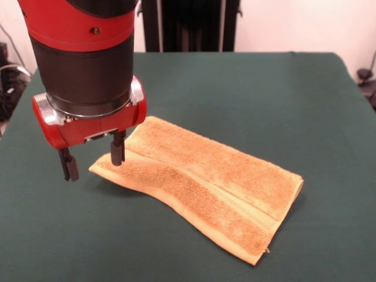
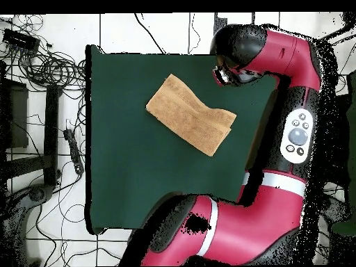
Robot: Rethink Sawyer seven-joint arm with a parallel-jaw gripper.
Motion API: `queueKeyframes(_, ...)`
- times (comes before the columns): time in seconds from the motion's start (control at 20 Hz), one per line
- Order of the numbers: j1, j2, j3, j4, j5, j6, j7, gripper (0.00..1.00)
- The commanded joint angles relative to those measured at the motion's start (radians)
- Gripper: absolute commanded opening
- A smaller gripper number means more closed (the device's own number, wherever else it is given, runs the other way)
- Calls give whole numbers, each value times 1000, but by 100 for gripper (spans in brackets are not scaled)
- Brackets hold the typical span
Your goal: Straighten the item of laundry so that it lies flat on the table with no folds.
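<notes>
Folded towel (image 1: pixel 205 188), open gripper (image 1: pixel 93 160) only frontally

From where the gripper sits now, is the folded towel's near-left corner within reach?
Probably yes. The gripper hangs open right at that end of the towel, one finger over its edge, the other over bare table. Nothing blocks it.

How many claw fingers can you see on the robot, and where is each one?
2. One finger hangs over the towel's end nearest the arm. The other finger hangs beside it over bare green table. In the overhead view the arm hides the claw.
</notes>
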Motion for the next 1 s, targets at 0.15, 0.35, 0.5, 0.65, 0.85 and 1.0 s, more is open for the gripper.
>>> queueKeyframes(0.15, 21, -11, 114, 188, -18, -6, -280, 100)
queueKeyframes(0.35, 20, -10, 120, 185, -21, -2, -300, 100)
queueKeyframes(0.5, 13, -16, 135, 202, -17, -14, -348, 100)
queueKeyframes(0.65, 4, -26, 142, 224, -18, -33, -378, 100)
queueKeyframes(0.85, -8, -40, 157, 257, -29, -53, -446, 100)
queueKeyframes(1.0, -9, -43, 162, 262, -46, -52, -473, 100)
